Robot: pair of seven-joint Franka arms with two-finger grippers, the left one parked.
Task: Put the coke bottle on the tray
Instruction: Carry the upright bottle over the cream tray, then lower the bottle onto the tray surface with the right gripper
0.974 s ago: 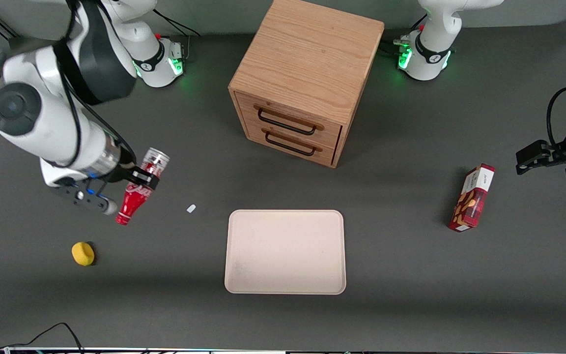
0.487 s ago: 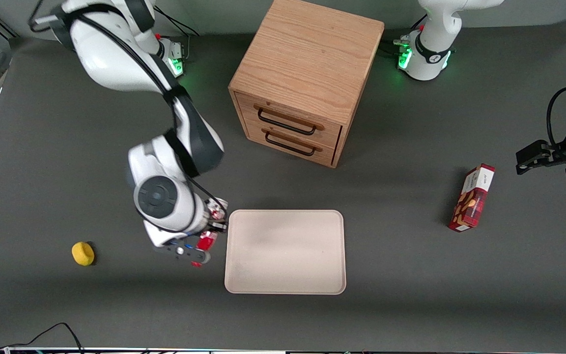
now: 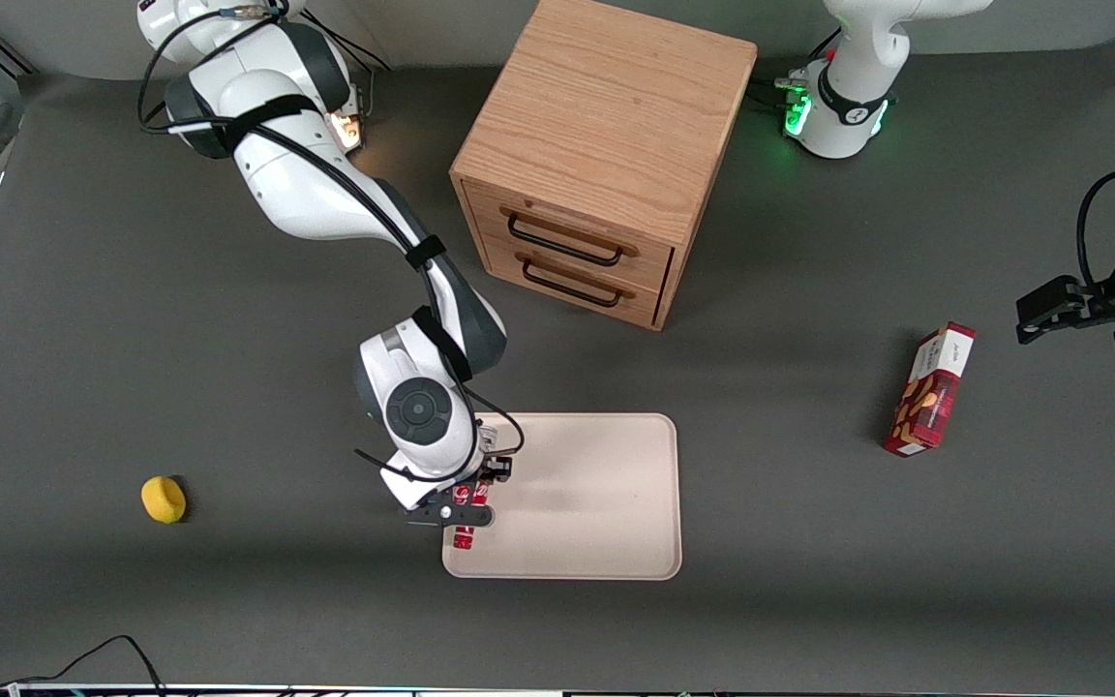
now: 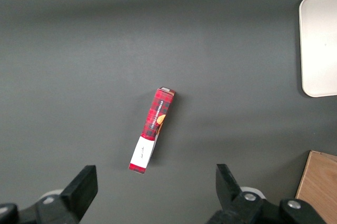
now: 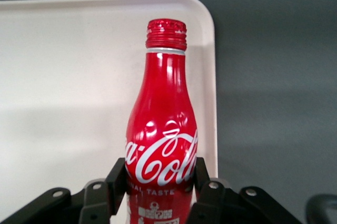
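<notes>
We see the coke bottle (image 5: 162, 129), slim and red with white script lettering and a ribbed red cap, clamped at its body by the gripper (image 5: 160, 182) over the tray (image 3: 596, 484). The tray, flat, cream and round-cornered, lies on the tabletop (image 3: 809, 581), nearer the front camera than the wooden drawer cabinet (image 3: 606, 155).

Wooden two-drawer cabinet (image 3: 606, 155) stands on the dark grey table (image 3: 809, 581), drawers shut, black handles facing the front camera at an angle. Red snack box (image 3: 930, 389) lies flat toward the parked arm's end of the table, white end farther from the camera. Small yellow object (image 3: 164, 500) sits toward the working arm's end. Black cable (image 3: 83, 663) at the near table edge.
</notes>
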